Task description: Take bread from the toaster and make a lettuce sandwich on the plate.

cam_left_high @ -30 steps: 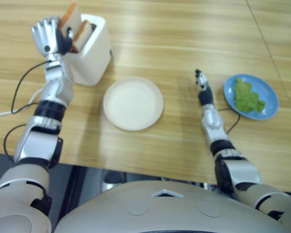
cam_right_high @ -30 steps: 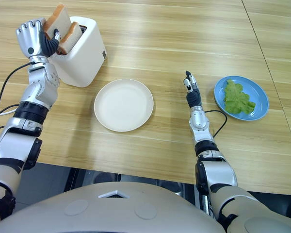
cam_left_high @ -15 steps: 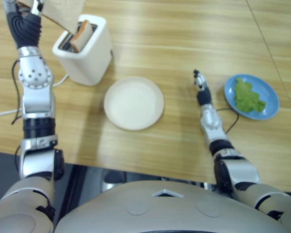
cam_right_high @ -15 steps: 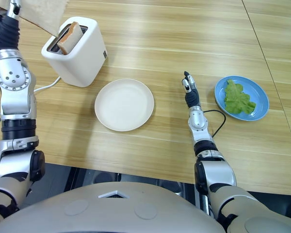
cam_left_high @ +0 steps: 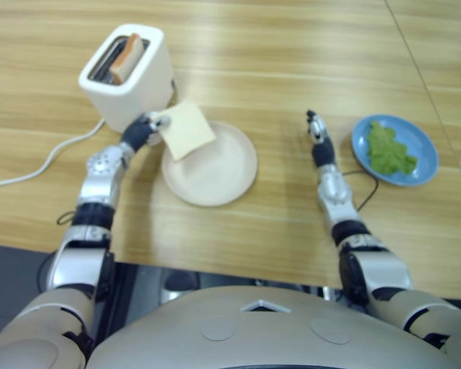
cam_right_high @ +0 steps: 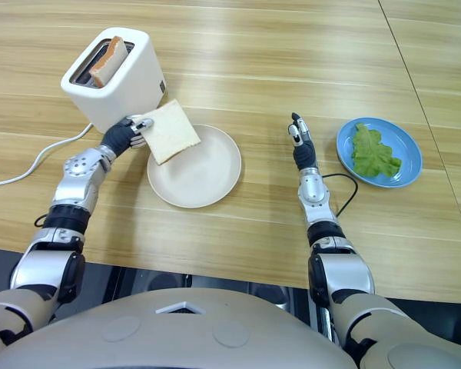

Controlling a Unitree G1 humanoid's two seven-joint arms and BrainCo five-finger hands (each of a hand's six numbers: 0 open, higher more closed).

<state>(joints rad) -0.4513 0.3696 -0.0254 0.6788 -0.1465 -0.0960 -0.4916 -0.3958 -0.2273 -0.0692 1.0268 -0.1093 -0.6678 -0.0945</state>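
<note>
My left hand (cam_right_high: 123,135) is shut on a slice of bread (cam_right_high: 170,131), which hangs tilted over the left rim of the cream plate (cam_right_high: 207,173). Behind it the white toaster (cam_right_high: 115,77) stands at the back left with a second slice (cam_right_high: 108,61) sticking out of its slot. A lettuce leaf (cam_right_high: 373,152) lies on the blue plate (cam_right_high: 406,146) at the right. My right hand (cam_right_high: 299,141) hovers above the table between the two plates, fingers straight, holding nothing.
The toaster's white cord (cam_right_high: 27,167) trails across the table to the left edge. A thin black cable (cam_right_high: 346,188) loops beside my right wrist. Bare wooden table (cam_right_high: 276,54) stretches behind the plates.
My left hand has come down from high above the toaster and carried the bread slice to the plate's left rim. The right hand has stayed put.
</note>
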